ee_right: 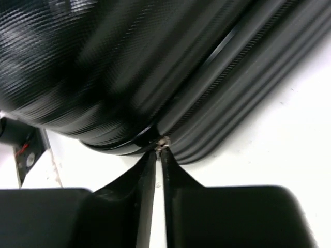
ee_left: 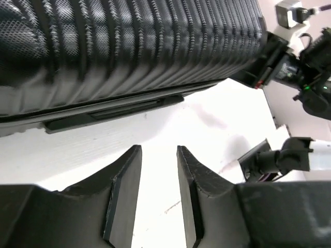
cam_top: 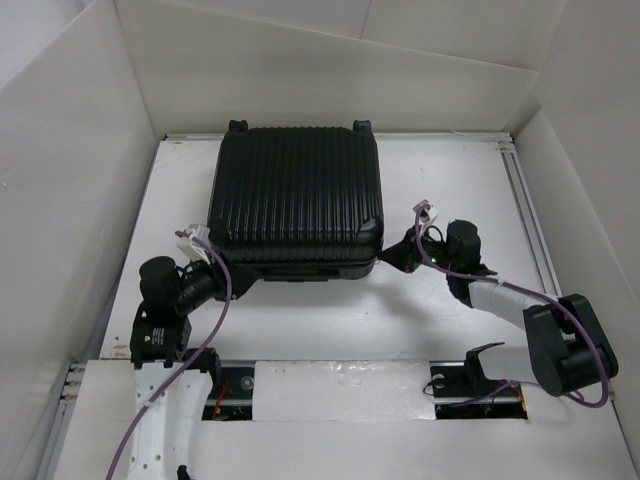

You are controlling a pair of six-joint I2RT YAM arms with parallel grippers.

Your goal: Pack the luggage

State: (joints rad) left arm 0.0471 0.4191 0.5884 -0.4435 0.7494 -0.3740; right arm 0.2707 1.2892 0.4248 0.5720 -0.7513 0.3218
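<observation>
Just ahead of the left claw (ee_left: 159, 152), the luggage (cam_top: 295, 195) lies flat and closed on the white table (cam_top: 330, 320). Its black hard shell is covered with long ribs and a fine grainy pattern, and a narrow flat bar (ee_left: 114, 111) runs along the side facing this claw. The left claw is released: its two dark wedge-shaped fingers are apart with only bare table between them, and there is free table between its tips and the shell. The right claw (ee_right: 159, 152) is clenched at the rounded near corner, its tips pinching a small shiny metal piece (ee_right: 163, 140) on the seam (ee_right: 220, 49) between the two shell halves. White walls (cam_top: 60, 180) stand on the outer side of each claw.
</observation>
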